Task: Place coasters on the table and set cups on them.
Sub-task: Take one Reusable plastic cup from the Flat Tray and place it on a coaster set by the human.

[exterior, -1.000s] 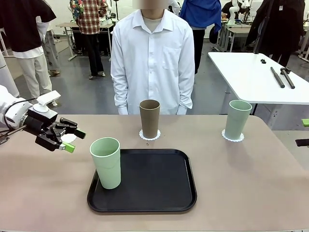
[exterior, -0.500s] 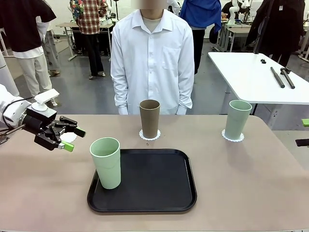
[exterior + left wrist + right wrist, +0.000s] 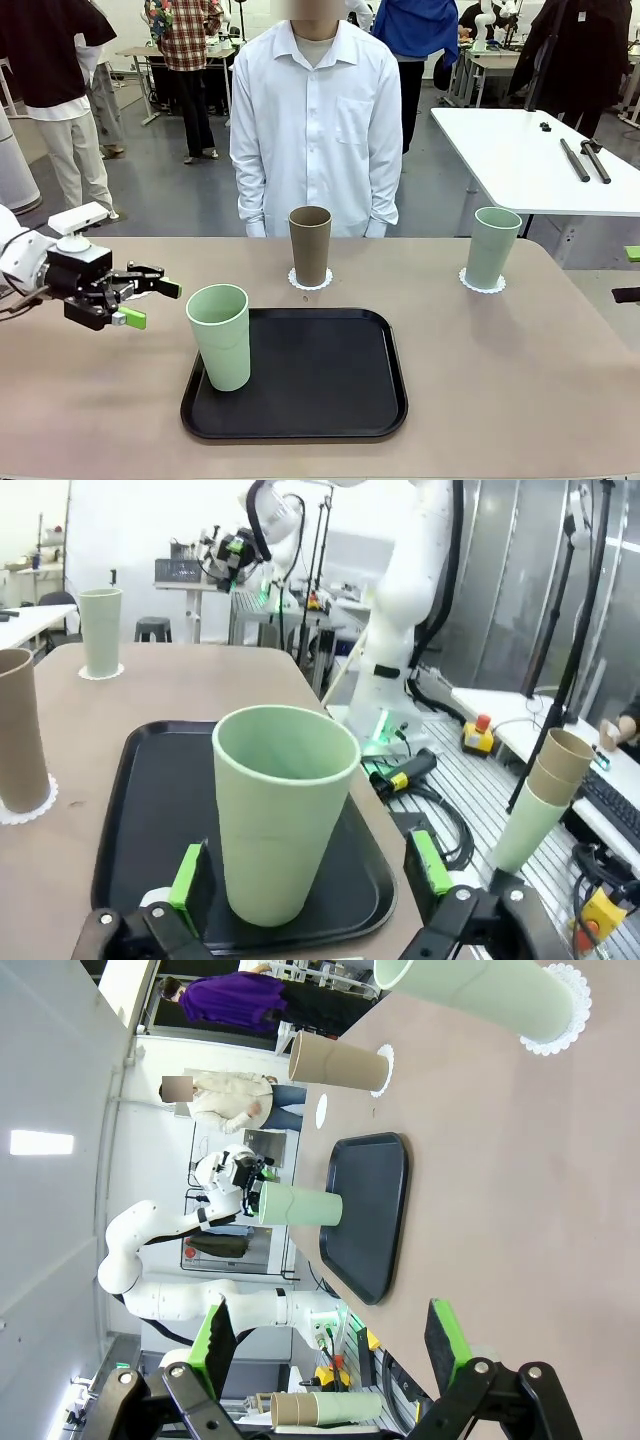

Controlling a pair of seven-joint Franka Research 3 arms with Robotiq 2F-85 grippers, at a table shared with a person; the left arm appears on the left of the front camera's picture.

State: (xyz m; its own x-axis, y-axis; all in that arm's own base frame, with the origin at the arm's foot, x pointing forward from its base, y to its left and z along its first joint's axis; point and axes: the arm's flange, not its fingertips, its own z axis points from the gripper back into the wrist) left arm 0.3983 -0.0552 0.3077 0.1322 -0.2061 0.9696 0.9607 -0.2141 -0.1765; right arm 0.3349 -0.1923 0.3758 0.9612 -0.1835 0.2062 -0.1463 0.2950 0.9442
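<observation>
At the left edge of the front view, the left gripper (image 3: 148, 303) hovered with its jaws apart and empty, just left of a mint cup (image 3: 220, 336) standing upright on the black tray (image 3: 300, 375) at lower centre. The brown cup (image 3: 310, 245) stood on a coaster (image 3: 310, 281) at mid-frame before the person (image 3: 315, 120); another mint cup (image 3: 492, 247) sat on its coaster (image 3: 482, 284) at right, on the table (image 3: 520, 380). In the right wrist view, the right gripper (image 3: 332, 1342) stood spread wide at the bottom edge. A small white disc (image 3: 321, 1111) there was possibly the third coaster.
</observation>
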